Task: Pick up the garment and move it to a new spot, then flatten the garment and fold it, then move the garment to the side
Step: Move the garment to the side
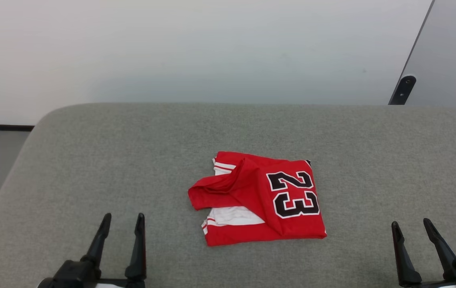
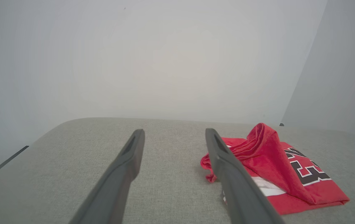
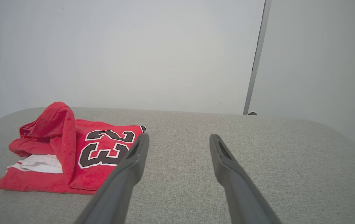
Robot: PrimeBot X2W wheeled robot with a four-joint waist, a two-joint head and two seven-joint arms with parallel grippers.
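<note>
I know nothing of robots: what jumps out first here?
A bright red garment with a black 23, loosely folded, lies in the middle of the grey padded surface. Nearer the camera, the left jaws and the right jaws stand open and empty at the head view's lower corners.

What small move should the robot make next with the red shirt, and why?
Probably reach the right claw toward the right edge of the garment, by the 23. Both it and the left claw stand open, apart from the garment, which lies bunched on the grey surface; that edge lies nearest the right claw.
</note>
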